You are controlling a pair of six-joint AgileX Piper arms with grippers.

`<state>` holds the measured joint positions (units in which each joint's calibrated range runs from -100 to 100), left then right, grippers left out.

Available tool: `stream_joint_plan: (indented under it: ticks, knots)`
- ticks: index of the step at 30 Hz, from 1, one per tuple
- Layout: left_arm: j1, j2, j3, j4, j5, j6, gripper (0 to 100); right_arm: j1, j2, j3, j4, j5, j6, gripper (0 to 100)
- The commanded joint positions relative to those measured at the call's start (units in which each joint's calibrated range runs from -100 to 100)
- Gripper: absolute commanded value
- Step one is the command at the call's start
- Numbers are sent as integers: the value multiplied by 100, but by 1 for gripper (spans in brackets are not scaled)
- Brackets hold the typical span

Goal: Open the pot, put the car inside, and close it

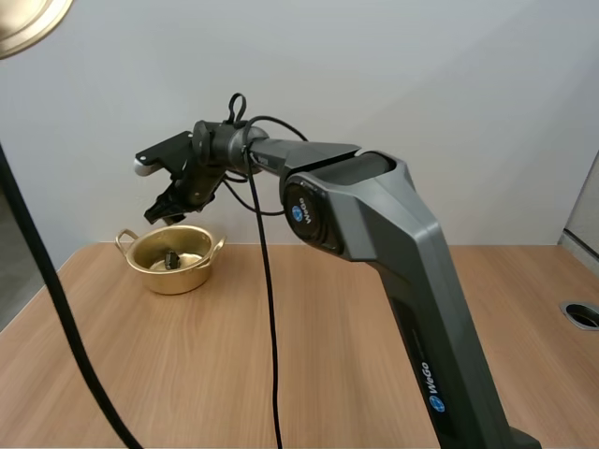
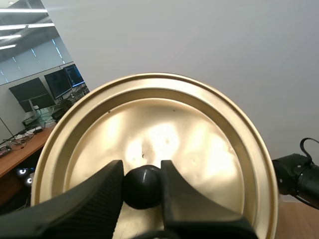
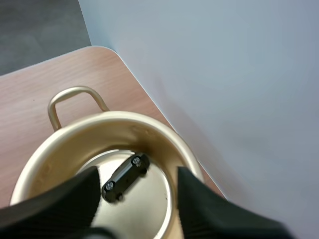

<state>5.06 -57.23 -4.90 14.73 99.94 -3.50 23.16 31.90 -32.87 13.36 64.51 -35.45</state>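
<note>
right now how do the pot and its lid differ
The lid is held up in the air, its black knob pinched by the left gripper; the pot sits on the table. The pot is deep, with the car inside; the lid is a shallow disc. Both are gold metal.

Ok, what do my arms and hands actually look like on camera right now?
The right arm is a dark grey, angular shell with a round blue badge at the joint and white WeGo lettering lower down. The right hand is black, and so is the left hand; each has two broad, tapering fingers with ribbed inner faces.
</note>
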Motion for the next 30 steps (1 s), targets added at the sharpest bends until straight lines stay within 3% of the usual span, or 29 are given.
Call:
stream_joint_plan:
  ticks: [1, 9, 14, 18, 24, 30]
  knots:
    - [0, 89, 6, 46, 6, -6, 0, -112, -381, -1, 36, 616, 741, 0]
    - [0, 942, 371, -11, -92, -154, 0, -671, -1913, -1, 717, 3549, 790, 0]
    - [0, 1456, 1443, -492, -838, -154, 0, -1061, -3148, -1, 966, 3549, 607, 0]
    - [0, 1940, 2577, -585, -2276, -230, 0, -1313, -4220, -1, 953, 3549, 360, 0]
    - [0, 2800, 3567, -585, -4265, -432, 0, -1433, -5489, -1, 360, 3549, 296, 0]
    - [0, 3935, 3649, -585, -5238, -496, 0, -1433, -6405, -1, -269, 3549, 320, 0]
